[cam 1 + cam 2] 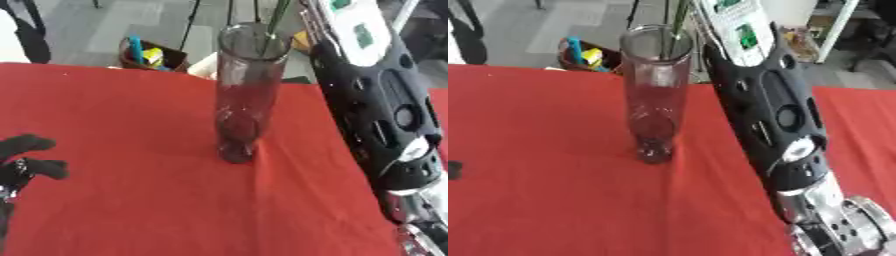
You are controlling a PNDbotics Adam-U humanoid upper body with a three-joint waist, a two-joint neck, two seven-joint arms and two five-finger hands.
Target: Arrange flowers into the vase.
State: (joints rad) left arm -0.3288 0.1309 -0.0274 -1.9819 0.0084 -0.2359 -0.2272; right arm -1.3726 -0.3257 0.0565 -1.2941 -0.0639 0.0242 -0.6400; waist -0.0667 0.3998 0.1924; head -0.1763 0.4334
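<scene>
**Vase standing mid-bench, one stem poking out the top, my right arm reaching up past it**

So here's where I'm at. The tall clear glass vase (248,90) stands upright on the red bench (131,165), roughly in the middle and toward the far edge. A thin green stem (276,20) slants down into its mouth and runs up out of the top of the picture, so I can't see any bloom on it. Through the glass everything looks reddish from the cloth behind it, and I can't follow the stem very far down inside.

My right arm (772,110) comes in from the lower right and stretches up just beside the vase, on its right. The arm goes up past the rim and out of view at the top, so the right hand itself doesn't show in either eye and I can't tell what its fingers are doing.

My left hand (26,160) sits at the left edge of the bench, well apart from the vase. Its fingers look spread open, holding nothing.

Off the bench, on the floor behind, there's a small brown basket (149,57) with something blue and something yellow in it.
</scene>
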